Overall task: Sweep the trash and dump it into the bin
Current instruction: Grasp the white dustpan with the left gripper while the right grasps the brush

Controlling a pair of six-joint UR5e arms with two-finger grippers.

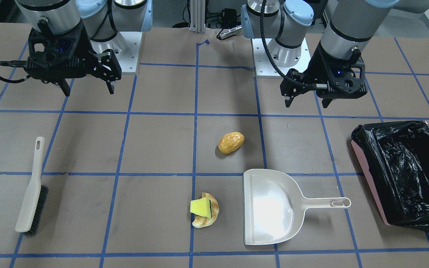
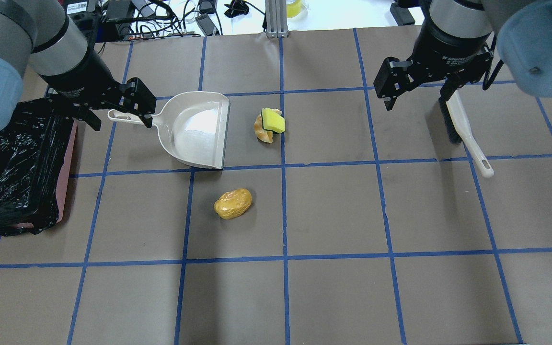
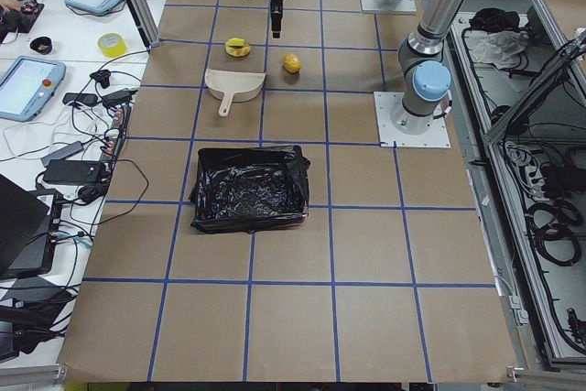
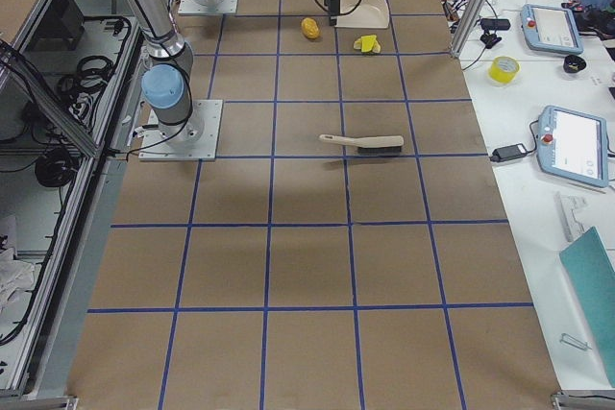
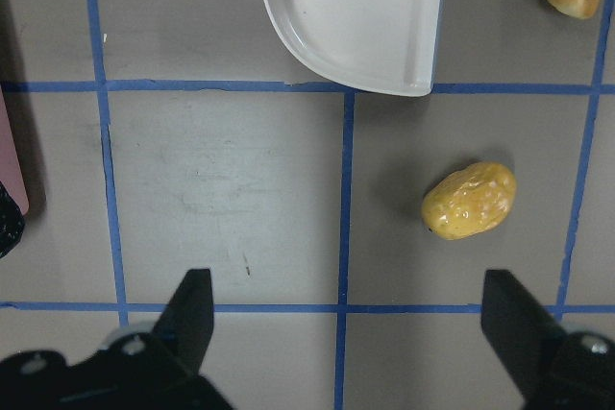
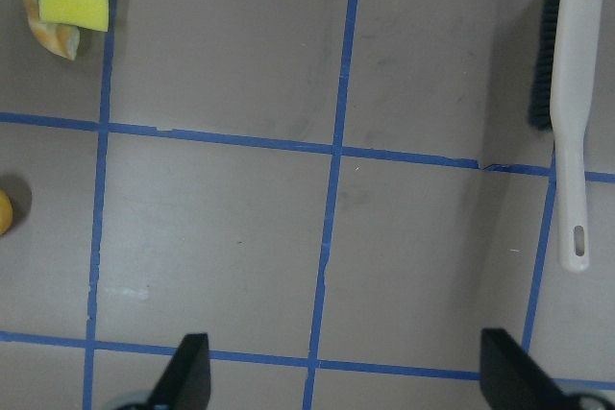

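Brown paper taped in blue squares covers the table [image 1: 88, 149]. Just off the dustpan [image 1: 270, 208] lip the sponge [image 1: 200, 207] lies atop the bread [image 1: 210, 219], with the potato [image 1: 231, 142] near its robot-side corner. The bin [image 1: 404, 171] sits past its handle, the brush [image 1: 32, 193] well apart beyond the trash. Best to grip both handles squarely, keeping the lip flat on the paper. Left gripper [image 1: 307, 103] and right gripper [image 1: 88, 90] hover spread wide, holding and touching nothing.

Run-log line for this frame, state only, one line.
left gripper open, empty | right gripper open, empty | potato lump, sponge atop bread piece: on table, unswept | dustpan, brush: untouched | bin: no trash visible
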